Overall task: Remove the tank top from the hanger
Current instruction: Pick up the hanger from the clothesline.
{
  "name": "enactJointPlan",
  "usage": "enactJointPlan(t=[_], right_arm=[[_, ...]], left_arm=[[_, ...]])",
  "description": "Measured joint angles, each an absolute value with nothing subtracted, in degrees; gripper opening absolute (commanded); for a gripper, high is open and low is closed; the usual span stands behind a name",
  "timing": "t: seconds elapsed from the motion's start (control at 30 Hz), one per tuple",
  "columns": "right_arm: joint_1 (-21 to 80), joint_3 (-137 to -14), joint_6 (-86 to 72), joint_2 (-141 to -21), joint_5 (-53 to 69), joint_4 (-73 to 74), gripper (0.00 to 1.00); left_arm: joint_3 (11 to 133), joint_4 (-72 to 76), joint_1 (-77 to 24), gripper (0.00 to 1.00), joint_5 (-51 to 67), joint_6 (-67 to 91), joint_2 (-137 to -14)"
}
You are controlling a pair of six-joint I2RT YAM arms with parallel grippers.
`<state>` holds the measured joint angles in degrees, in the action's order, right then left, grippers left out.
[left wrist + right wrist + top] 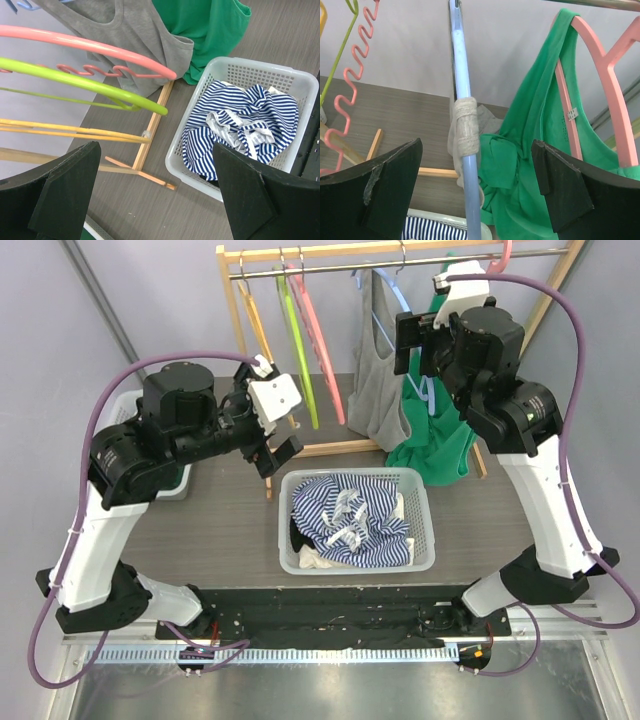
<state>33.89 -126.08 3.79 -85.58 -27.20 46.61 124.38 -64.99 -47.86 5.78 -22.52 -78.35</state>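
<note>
While on pink hanger [615, 100], tank top [535, 130] behind blue hanger [462, 65].

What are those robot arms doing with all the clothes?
Their job is to take a tank top off its hanger. Both grippers are open and hold nothing. The right gripper is up at the rack, facing a blue hanger, with the green tank top on a pink hanger beside it. The left gripper hovers near the basket of striped clothes.
</note>
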Motion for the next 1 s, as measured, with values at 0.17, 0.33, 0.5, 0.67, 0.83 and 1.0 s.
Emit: enactJointPlan(t=[0.17,0.33,0.5,0.67,0.83,1.0], right_arm=[[29.91,-126.1,3.4,-85.93,-20.05,45.5,0.97],[26.2,-126.1,1.67,-86.48,-12.88,44.56,0.87],[21.04,-126.17,-2.48,-89.06,-3.86,43.59,0.75],[19.73,-126.21,-5.17,-92.64,0.38,43.48,0.59],[19.88,-125.93,-6.52,-92.77,1.87,43.53,0.27],[19.9,-123.28,-8.01,-90.5,0.54,42.28,0.11]], left_arm=[[124.33,-64.77,-47.86,1.0,5.48,-22.5,-78.11],[123.48,-64.18,-47.86,1.0,4.95,-22.7,-77.19],[123.28,-64.05,-47.86,1.0,4.49,-22.83,-76.84],[123.28,-64.03,-47.86,1.0,4.1,-22.85,-76.84],[123.28,-64.01,-47.86,1.0,4.05,-22.85,-76.84],[123.28,-63.99,-47.86,1.0,4.05,-22.85,-76.84]])
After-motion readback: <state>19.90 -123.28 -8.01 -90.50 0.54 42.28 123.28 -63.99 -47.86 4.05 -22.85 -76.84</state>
